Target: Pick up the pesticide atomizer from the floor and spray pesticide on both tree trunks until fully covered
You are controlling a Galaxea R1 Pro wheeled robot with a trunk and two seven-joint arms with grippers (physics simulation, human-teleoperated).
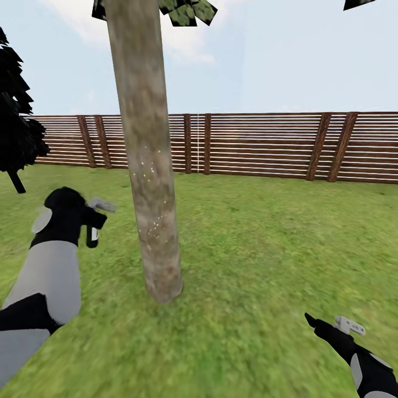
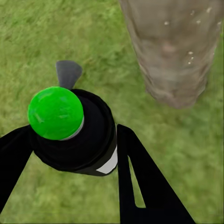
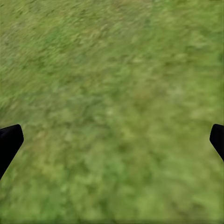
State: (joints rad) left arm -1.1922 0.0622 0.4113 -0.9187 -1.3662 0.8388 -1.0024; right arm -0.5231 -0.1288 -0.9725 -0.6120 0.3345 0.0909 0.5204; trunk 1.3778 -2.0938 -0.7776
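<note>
The atomizer (image 1: 92, 236) was held clamped in the left gripper (image 1: 94, 221) beside the speckled tree trunk (image 1: 148, 166); the right gripper (image 1: 331, 323) was spread wide over the lawn (image 1: 265, 254).

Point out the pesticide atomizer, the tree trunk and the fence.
pesticide atomizer (image 2: 74, 135): left wrist view, on its dark body below the green cap.
tree trunk (image 1: 149, 166): head view, mid-height on the bark.
fence (image 1: 265, 146): head view, on the slats.
</note>
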